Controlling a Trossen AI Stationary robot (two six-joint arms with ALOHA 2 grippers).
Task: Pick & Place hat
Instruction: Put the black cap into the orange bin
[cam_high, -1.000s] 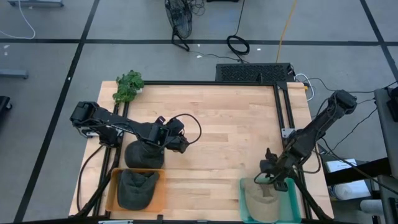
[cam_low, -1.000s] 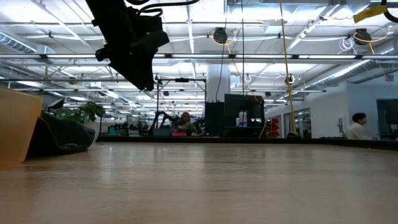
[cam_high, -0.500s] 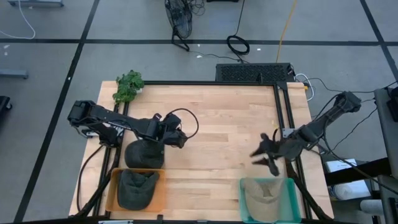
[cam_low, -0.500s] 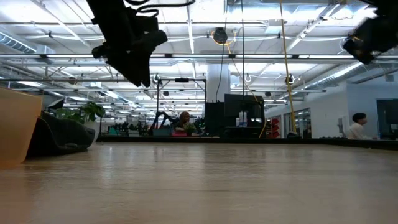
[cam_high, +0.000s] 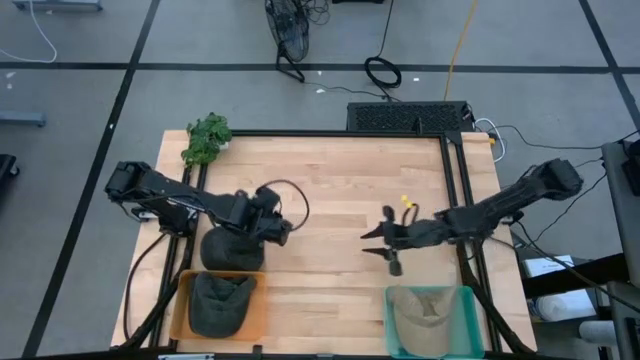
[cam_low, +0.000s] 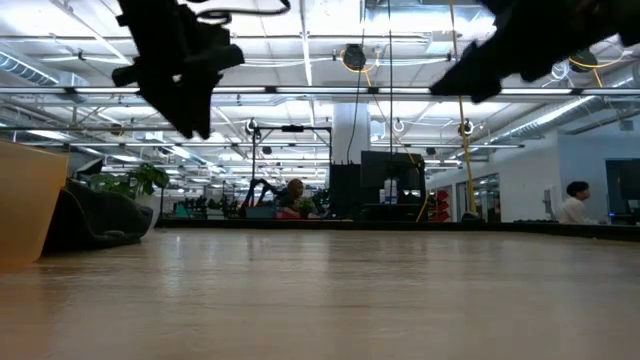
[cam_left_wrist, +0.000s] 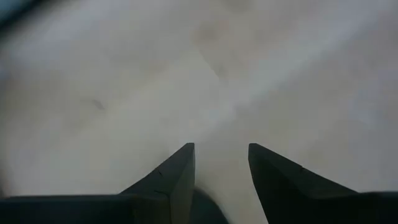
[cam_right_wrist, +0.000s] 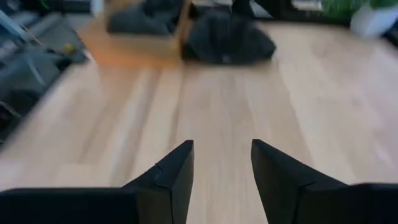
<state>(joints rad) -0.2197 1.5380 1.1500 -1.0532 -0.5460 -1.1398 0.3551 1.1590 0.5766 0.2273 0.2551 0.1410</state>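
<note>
A dark hat (cam_high: 232, 250) rests crown up on the table near its left edge, just beyond the orange bin (cam_high: 178, 300), which holds a second dark hat (cam_high: 220, 305). A tan hat (cam_high: 425, 318) lies in the green bin (cam_high: 468, 300) at the near right. My left gripper (cam_high: 283, 236) hovers open just right of the dark hat on the table, touching nothing; its wrist view (cam_left_wrist: 221, 146) shows mostly blurred table. My right gripper (cam_high: 372, 243) is open above the table's middle, pointing left; its wrist view (cam_right_wrist: 222, 143) faces the dark hat (cam_right_wrist: 230, 36) and orange bin (cam_right_wrist: 140, 46).
A green plant (cam_high: 207, 140) sits at the table's far left corner. A black frame runs along the table's far and right edges (cam_high: 452, 180). Bare wood lies between the two grippers (cam_high: 330, 200). In the low view both arms (cam_low: 175, 70) hang well above the tabletop.
My right gripper has risen from over the tan hat in the green bin and swung left and toward the far edge to above the table's middle, now pointing left. The tan hat stays in the bin. My left gripper has drifted slightly left, toward the dark hat.
</note>
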